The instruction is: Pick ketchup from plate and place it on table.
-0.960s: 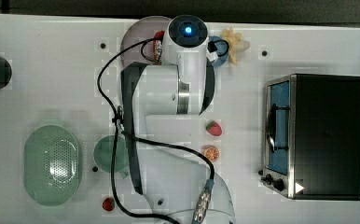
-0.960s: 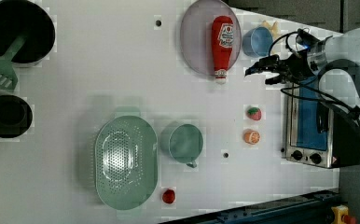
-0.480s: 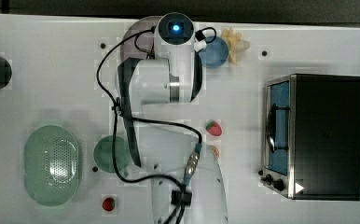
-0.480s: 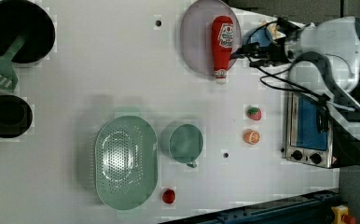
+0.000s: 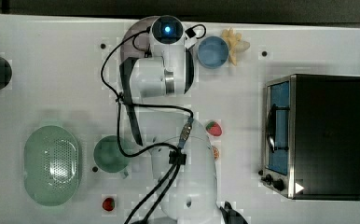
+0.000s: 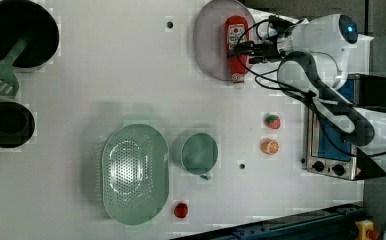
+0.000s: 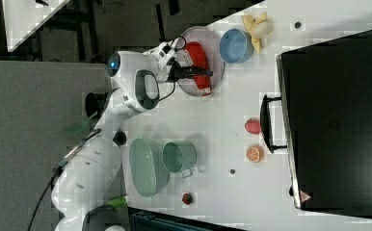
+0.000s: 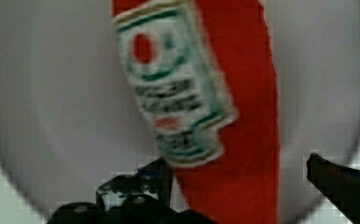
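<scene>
Red ketchup [image 8: 243, 140] lies flat on the plate [image 6: 208, 50], between my fingers [image 8: 341, 182]. My pincer [image 6: 244, 47] gapes wide, holding nothing. Closing off-centre on that rounded plastic could squirt it sideways across the plate, towards the rim.

red ketchup [image 6: 236, 47] lying on lilac plate [image 6: 210, 45], white table [image 6: 106, 75]

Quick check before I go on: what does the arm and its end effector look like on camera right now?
The arm is glossy white with rounded shells and dark grey bands at the joints. A round blue light glows on its wrist end. Loose black cables loop along it, joined by a metal plug. The end effector is black, with dark fingers.
</scene>
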{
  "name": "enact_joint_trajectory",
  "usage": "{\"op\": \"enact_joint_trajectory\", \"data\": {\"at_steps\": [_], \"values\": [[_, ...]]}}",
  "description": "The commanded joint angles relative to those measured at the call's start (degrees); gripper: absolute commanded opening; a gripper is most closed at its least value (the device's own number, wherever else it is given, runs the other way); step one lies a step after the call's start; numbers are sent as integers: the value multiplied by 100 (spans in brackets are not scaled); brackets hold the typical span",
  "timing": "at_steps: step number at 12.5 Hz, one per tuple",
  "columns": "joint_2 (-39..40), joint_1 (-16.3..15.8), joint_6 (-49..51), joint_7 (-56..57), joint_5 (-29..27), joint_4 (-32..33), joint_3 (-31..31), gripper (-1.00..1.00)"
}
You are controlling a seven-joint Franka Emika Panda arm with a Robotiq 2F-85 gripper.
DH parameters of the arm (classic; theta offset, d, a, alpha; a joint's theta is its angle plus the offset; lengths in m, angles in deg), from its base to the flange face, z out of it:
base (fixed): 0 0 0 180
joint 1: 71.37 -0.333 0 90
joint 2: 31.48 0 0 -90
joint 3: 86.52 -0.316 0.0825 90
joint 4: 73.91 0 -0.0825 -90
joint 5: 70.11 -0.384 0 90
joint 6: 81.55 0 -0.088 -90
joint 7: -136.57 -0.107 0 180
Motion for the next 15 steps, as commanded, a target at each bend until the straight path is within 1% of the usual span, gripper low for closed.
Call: {"op": "enact_joint_trajectory", "data": {"at_steps": [1, 5, 6, 8, 9, 12, 15], "values": [[132, -6, -208, 188, 20, -370, 21, 100], [260, -9, -309, 188, 20, -456, 43, 100], [252, -8, -312, 188, 20, -488, 53, 93], [239, -7, -275, 188, 20, -540, 92, 43], [227, -4, -279, 189, 20, -546, 94, 27], [137, -2, -273, 186, 18, -553, 79, 27], [-364, 28, 68, 141, -4, -548, 79, 27]]}}
